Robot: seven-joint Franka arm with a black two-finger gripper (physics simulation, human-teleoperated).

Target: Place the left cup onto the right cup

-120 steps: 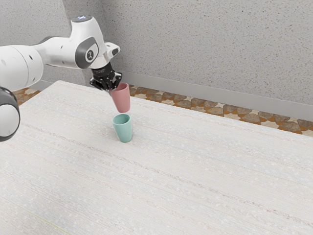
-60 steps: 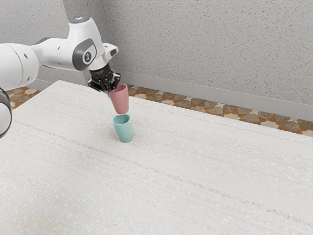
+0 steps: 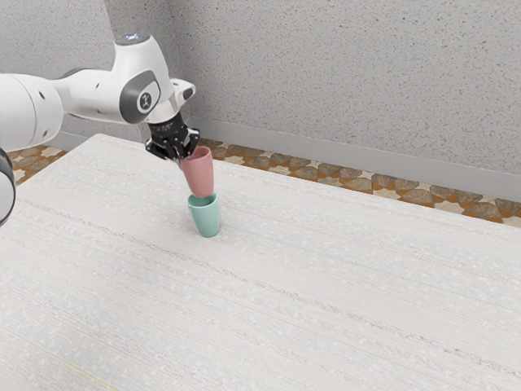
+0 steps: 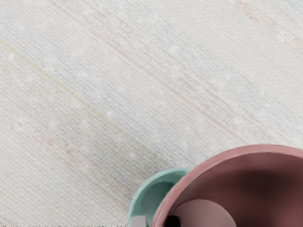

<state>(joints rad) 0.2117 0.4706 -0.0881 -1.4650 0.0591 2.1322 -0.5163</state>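
At upper left of the exterior view, the pincer (image 3: 181, 153) pinches the pink cup (image 3: 198, 173), now lower, base at the teal cup (image 3: 205, 217) mouth. Pale surface (image 3: 326, 277); grey wall (image 3: 342, 65).

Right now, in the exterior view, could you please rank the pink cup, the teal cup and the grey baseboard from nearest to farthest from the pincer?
1. pink cup, gripped at its rim by the pincer.
2. teal cup, standing on the table directly under the pink cup.
3. grey baseboard, beyond the table's far edge.
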